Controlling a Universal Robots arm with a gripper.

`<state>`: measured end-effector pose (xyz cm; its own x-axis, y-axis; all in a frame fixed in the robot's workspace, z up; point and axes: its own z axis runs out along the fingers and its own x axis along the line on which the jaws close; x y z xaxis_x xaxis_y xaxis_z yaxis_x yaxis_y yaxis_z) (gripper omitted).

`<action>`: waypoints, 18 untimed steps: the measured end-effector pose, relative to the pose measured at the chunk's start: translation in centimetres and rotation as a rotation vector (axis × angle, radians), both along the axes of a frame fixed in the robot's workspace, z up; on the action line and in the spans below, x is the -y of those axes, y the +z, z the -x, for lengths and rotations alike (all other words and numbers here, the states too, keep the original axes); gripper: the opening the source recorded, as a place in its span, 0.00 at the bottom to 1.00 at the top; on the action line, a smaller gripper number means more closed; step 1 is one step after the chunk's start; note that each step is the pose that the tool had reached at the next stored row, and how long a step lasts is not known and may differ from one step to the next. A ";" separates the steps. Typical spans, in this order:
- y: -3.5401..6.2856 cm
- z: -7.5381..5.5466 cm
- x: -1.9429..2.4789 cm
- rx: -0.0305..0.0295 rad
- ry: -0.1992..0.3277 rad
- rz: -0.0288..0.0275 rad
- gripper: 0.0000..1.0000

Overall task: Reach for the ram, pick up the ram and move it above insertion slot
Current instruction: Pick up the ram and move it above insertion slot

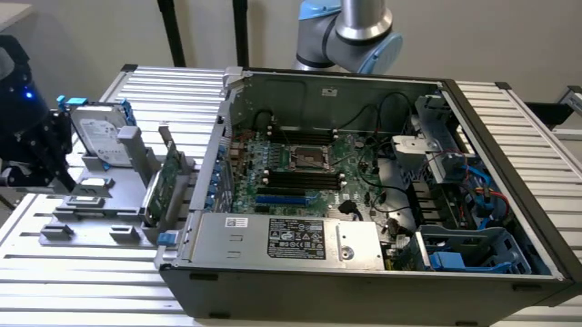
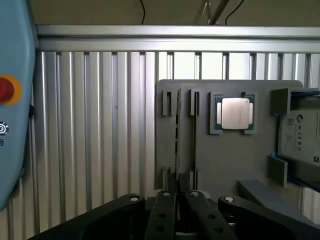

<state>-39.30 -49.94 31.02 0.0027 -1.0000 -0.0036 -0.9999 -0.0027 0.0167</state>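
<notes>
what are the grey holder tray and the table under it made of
Grey holder tray: likely matte plastic, dull uniform grey, no glint. Table: probably bare aluminium, ribbed slats with bright streaky reflections.

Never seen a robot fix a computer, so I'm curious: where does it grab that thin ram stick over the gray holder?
The ram appears to be out of the gray holder already, held between the closed gripper fingers by its long upper edge. So the gripper probably came from straight above and pinches the two flat faces near the middle of that edge.
</notes>
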 end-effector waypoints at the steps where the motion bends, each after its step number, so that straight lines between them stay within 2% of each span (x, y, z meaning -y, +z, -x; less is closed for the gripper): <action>1: 0.45 -0.1 0.00 -0.0001 0.003 0.0000 0.13; 5: 2.22 -0.6 -0.01 -0.0002 0.014 -0.0001 0.13; 9: 3.58 -1.2 -0.01 -0.0001 0.026 -0.0002 0.13; 18: 5.17 -3.9 -0.01 -0.0008 0.037 -0.0002 0.13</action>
